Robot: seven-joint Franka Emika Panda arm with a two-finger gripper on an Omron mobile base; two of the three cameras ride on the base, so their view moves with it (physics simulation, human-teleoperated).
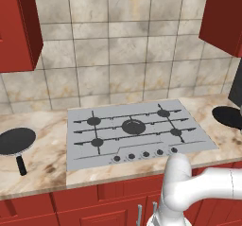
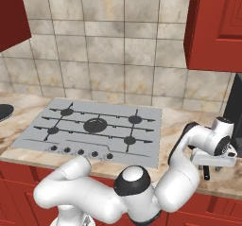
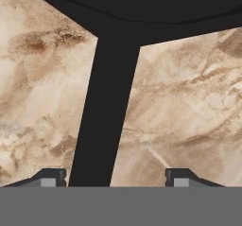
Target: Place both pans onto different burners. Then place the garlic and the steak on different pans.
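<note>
While no writing was legible anywhere, one pan (image 1: 16, 141) sat on the counter (image 1: 47, 166) left of the bare cooktop (image 1: 137, 130); at right, the gripper (image 3: 116, 178) hung spread either side of the second pan's handle (image 3: 104, 121), touching nothing.

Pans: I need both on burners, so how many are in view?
2. One pan sits on the counter left of the cooktop; the other pan on the counter to its right. None looks hidden.

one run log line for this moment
phase: grasp right pan | claw: open, straddling pan handle | left pan: on counter | burners: bare
</note>
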